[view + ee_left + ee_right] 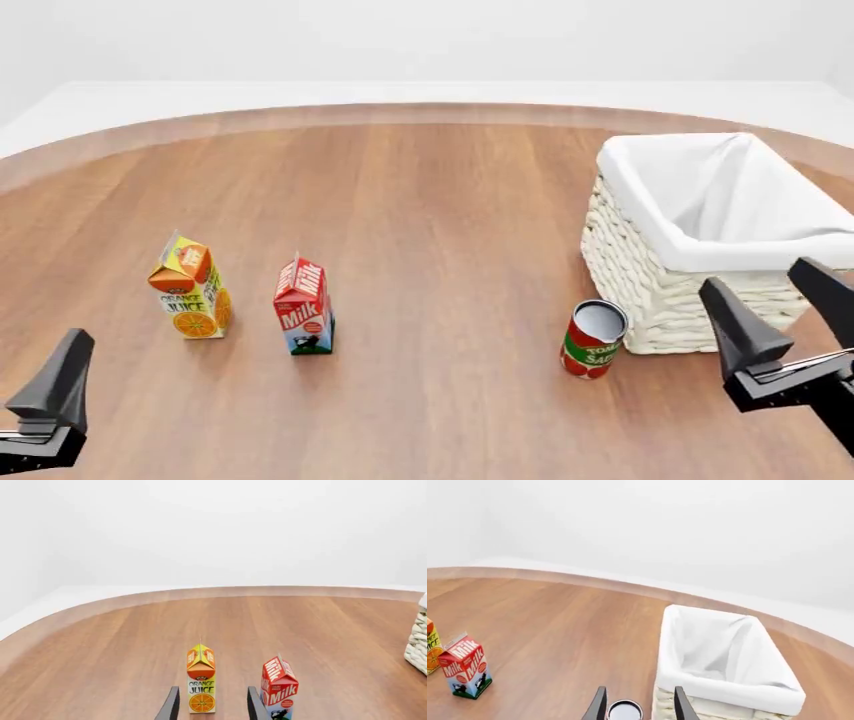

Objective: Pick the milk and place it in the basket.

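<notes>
Standing upright on the bare wood of the round table [441, 210], toward its left side and well in from the near edge: the milk [304, 306], red gable-top carton with white lettering. Sitting just beside it on the left, apart and not touching: the juice carton [190, 288], also upright. Resting near the right edge: the basket [694, 240], cream wicker with white lining, well apart from the milk. Standing just beside the basket's near-left corner: the tomato can [593, 339], upright, contact hard to judge.

Hovering over the near-left edge: the left gripper [211, 705], its 2 fingers [171, 705] spread wide and gripping nothing, framing the juice carton in the wrist view, with the milk just outside 1 finger. Hovering over the near-right edge, near the basket: the right gripper [637, 705], likewise spread apart and carrying nothing.
</notes>
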Available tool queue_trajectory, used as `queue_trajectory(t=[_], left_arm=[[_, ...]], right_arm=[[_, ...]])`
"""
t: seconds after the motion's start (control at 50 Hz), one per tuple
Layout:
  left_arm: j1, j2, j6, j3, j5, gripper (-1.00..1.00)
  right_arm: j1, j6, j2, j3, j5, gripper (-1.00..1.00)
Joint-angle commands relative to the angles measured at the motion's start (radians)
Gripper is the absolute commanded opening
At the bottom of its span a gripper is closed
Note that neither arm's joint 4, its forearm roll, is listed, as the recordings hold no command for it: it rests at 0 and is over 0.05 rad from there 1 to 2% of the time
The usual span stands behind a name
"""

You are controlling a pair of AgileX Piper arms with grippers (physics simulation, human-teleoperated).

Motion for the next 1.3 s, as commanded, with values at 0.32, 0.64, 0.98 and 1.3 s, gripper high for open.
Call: queue_trajectory(t=[0.32,0.64,0.98,1.3], left_arm=[[0.0,0.0,0.0,0.0,0.0,1.0],[0.0,0.0,0.0,0.0,0.0,1.0],[0.0,0.0,0.0,0.0,0.0,1.0],[0.0,0.0,0.0,0.0,0.0,1.0]], right_arm=[[0.183,-0.023,0.438,-0.287,-0.123,1.0],[0.306,-0.042,0.561,-0.494,-0.055,1.0],[0.403,-0.084,0.7,-0.656,0.005,1.0],[0.462,-0.118,0.861,-0.854,0.069,1.0]])
